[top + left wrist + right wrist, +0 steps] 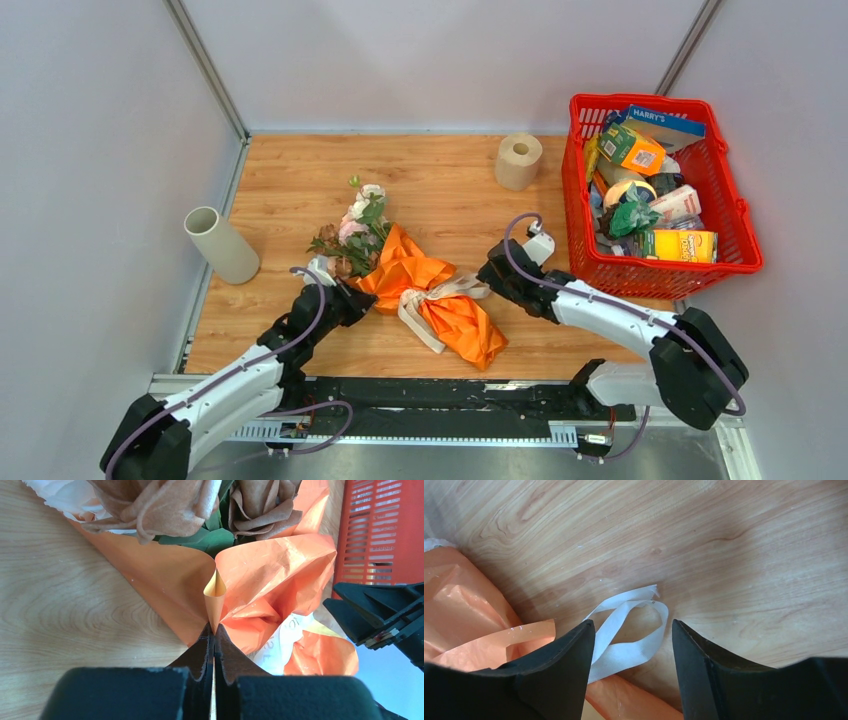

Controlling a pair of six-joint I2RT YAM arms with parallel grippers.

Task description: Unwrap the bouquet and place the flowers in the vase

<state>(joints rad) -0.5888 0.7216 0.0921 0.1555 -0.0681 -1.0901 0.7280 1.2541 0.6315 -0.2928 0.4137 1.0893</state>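
The bouquet lies in the middle of the table, its orange paper (pixel 430 290) tied with a beige ribbon (pixel 440 290). The flowers (pixel 355 230) stick out at its upper-left end; brown roses (pixel 165 505) fill the top of the left wrist view. My left gripper (pixel 345 292) is shut on a fold of the orange paper (pixel 270 575) near the flower end, jaws pressed together (pixel 214 630). My right gripper (pixel 492 268) is open at the bouquet's right side, low over a ribbon loop (pixel 634 650) that lies between its fingers (pixel 631 625). The vase (pixel 222 245) stands by the left wall.
A toilet paper roll (pixel 518 160) stands at the back of the table. A red basket (pixel 735 215) full of groceries sits at the right, close to the right arm. White walls close the table in on three sides.
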